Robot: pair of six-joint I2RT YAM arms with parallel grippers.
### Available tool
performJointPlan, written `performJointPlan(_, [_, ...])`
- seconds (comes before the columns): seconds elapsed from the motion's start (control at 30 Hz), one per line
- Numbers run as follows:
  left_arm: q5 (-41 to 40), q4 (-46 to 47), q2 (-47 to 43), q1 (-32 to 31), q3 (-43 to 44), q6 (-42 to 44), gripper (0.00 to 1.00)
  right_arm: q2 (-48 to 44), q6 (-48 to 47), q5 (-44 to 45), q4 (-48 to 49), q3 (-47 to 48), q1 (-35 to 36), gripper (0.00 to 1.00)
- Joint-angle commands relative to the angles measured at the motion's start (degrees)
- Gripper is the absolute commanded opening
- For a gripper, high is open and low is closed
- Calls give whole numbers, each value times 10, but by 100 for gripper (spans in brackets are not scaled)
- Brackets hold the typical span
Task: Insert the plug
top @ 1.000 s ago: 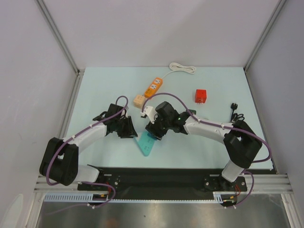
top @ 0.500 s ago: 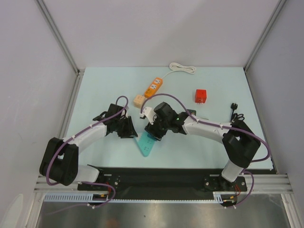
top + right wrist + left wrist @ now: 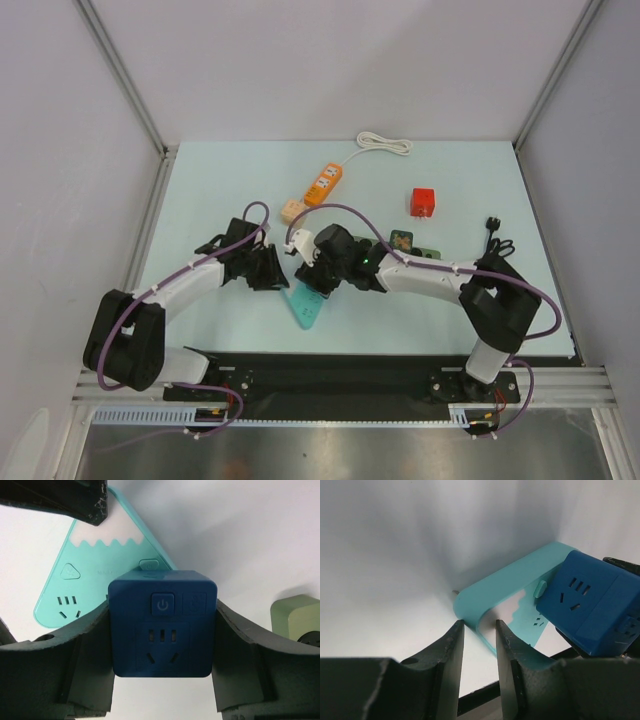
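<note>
Right wrist view showed the right fingers (image 3: 240, 650) clamped on either side of the blue cube plug (image 3: 162, 625), which sat over the teal power strip (image 3: 95, 575) beside its small button, the cube's own socket face turned to the camera. Its prongs were hidden underneath, so whether they had met any slots could not be told. From the left wrist, the left fingers (image 3: 447, 665) stood a narrow gap apart with their tips at the strip's rounded end. Whether they pinched it or merely braced it was unclear. To seat the plug well, I judged that the cube should be held square to the strip's face, with its prongs lined over a socket rather than over the button. It should then be pressed straight down with no twist, while the left arm pinned the strip flat to the tabletop (image 3: 200, 200) so that it neither slid nor tipped. An off-centre push would likely skate the strip away. No brand could be read. The cube bore only a power symbol on one button and a faint icon on the other. The strip carried a triangle mark and pale lettering too faint to make out. Markings on the orange power strip (image 3: 323, 184) farther back were too small.
</note>
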Motion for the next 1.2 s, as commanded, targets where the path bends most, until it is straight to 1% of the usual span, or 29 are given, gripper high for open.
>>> performJointPlan(0.0, [2, 7, 5, 2, -2, 0, 35, 21, 40, -15, 38, -63, 10, 0])
performJointPlan(0.1, [1, 7, 6, 2, -2, 1, 35, -5, 52, -12, 74, -114, 10, 0])
performJointPlan(0.17, [-1, 7, 7, 2, -2, 1, 35, -22, 61, -6, 122, -135, 10, 0])
performJointPlan(0.37, [-8, 4, 9, 2, -4, 1, 34, -27, 89, -3, 197, -187, 15, 0])
performJointPlan(0.4, [-10, 3, 9, 2, -4, 0, 34, -28, 93, -16, 220, -196, 15, 0])
performJointPlan(0.57, [-16, -1, 11, 2, -5, 0, 34, -22, 98, 1, 242, -221, 23, 0])
performJointPlan(0.67, [-19, -3, 14, 2, -3, 0, 34, -24, 111, 0, 277, -248, 24, 0])
performJointPlan(0.77, [-26, -4, 16, 2, -5, 0, 34, -34, 117, 22, 343, -286, 34, 0])
performJointPlan(0.8, [-27, -5, 16, 2, -5, 1, 34, -37, 120, 26, 380, -309, 34, 0])
performJointPlan(0.9, [-27, -6, 23, 2, -3, 0, 34, -22, 123, 34, 403, -317, 33, 0])
performJointPlan(1.0, [-34, -11, 21, 2, -5, 1, 34, -7, 134, 29, 462, -334, 32, 0])
performJointPlan(1.17, [-39, -14, 19, 2, -8, 0, 34, 33, 153, 32, 509, -345, 39, 0])
